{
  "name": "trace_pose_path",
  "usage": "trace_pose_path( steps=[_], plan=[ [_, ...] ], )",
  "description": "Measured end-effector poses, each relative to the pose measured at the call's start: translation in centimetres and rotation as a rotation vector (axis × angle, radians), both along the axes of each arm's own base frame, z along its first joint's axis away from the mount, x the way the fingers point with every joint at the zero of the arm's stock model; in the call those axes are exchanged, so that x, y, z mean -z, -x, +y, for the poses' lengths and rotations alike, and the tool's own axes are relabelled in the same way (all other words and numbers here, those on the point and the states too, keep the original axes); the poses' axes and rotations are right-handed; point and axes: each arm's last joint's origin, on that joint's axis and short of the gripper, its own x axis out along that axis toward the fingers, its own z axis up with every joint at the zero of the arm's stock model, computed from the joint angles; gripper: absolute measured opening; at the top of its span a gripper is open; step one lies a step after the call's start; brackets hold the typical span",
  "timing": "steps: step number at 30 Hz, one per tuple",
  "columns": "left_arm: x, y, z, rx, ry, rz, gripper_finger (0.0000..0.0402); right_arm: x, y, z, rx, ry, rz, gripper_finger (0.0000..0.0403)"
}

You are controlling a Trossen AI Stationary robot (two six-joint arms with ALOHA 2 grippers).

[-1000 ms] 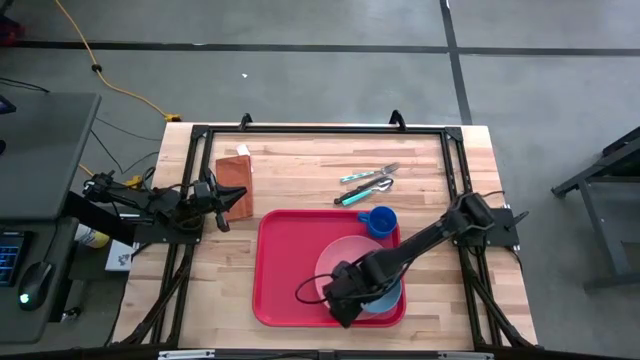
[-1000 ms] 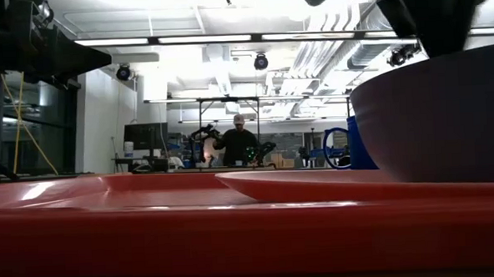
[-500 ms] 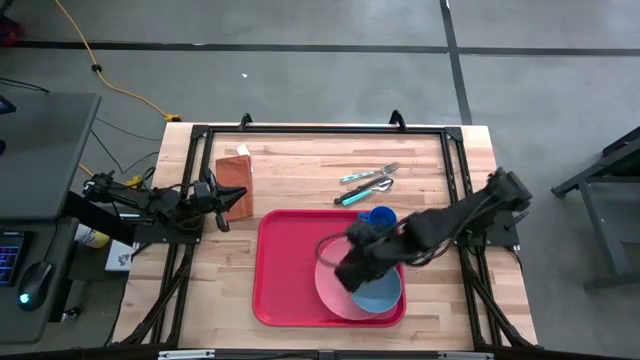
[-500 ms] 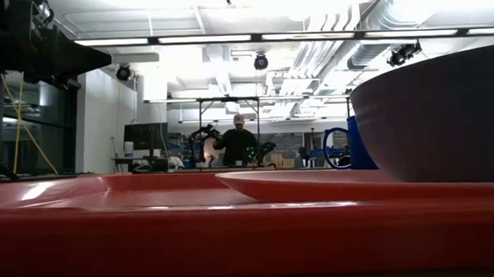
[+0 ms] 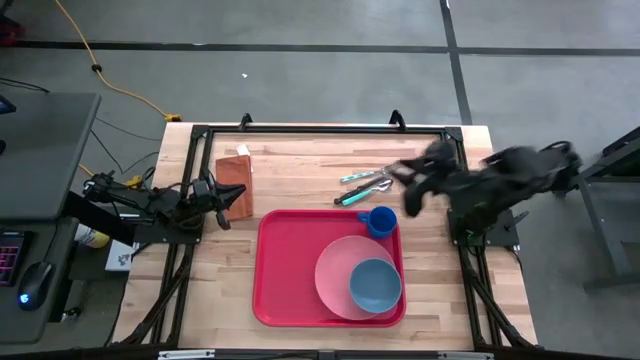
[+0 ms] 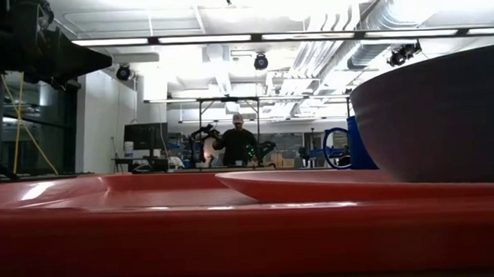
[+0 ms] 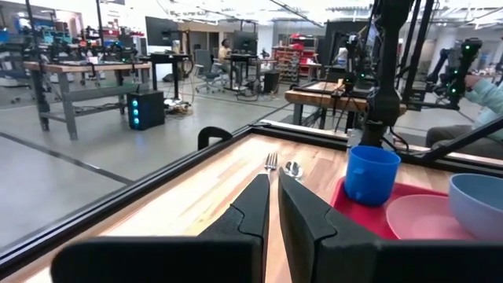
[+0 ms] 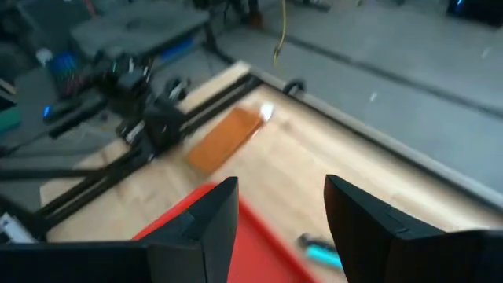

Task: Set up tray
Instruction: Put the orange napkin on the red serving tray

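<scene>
Above the table's far right, beyond the tray (image 5: 290,270), the right hand (image 5: 408,190) hangs open and empty.

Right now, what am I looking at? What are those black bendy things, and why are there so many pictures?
Those are two robot arms at a wooden table. Each ends in a two-finger gripper, like a pincer. One picture looks straight down from above, one peeks across from table height, and two come from small cameras on the arms' wrists.

The left gripper waits at the table's left side, by a brown napkin, fingers nearly together and holding nothing. The right gripper is up near the far right of the table, fingers apart, also empty.

On the table lies a big red tray. In it sit a pink plate with a blue bowl on it, and a blue cup. Behind the tray lie a fork and spoon.
</scene>
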Motion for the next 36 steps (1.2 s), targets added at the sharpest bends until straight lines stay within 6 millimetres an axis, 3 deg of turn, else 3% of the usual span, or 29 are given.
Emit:
trace_pose_path(
  steps=[8, 17, 21, 28, 32, 36],
  plan=[
    [0.0, 0.0, 0.0, -0.005, 0.041, -0.022, 0.0060, -2.0, 9.2, -3.9, 0.095, 0.087, -0.082, 0.0152],
    [-0.1, 0.0, 0.0, -0.005, 0.101, -0.055, 0.0060, -1.5, 14.5, -6.5, 0.159, 0.098, -0.094, 0.0122],
    [-0.1, 0.0, 0.1, -0.021, 0.087, -0.054, 0.0060, -0.2, 15.5, -7.1, 0.223, 0.098, -0.136, 0.0098],
    [-1.4, 0.4, 0.3, -0.063, 0.081, -0.100, 0.0060, 4.5, 15.4, -7.0, 0.215, 0.009, -0.240, 0.0026],
    [-3.9, 1.2, 0.5, -0.055, -0.004, -0.116, 0.0060, 7.2, 15.0, -6.8, 0.213, -0.010, -0.273, 0.0007],
    [-8.0, 3.1, 1.3, -0.150, -0.093, -0.129, 0.0060, 9.6, 14.4, -6.5, 0.199, -0.043, -0.297, 0.0004]
  ],
)
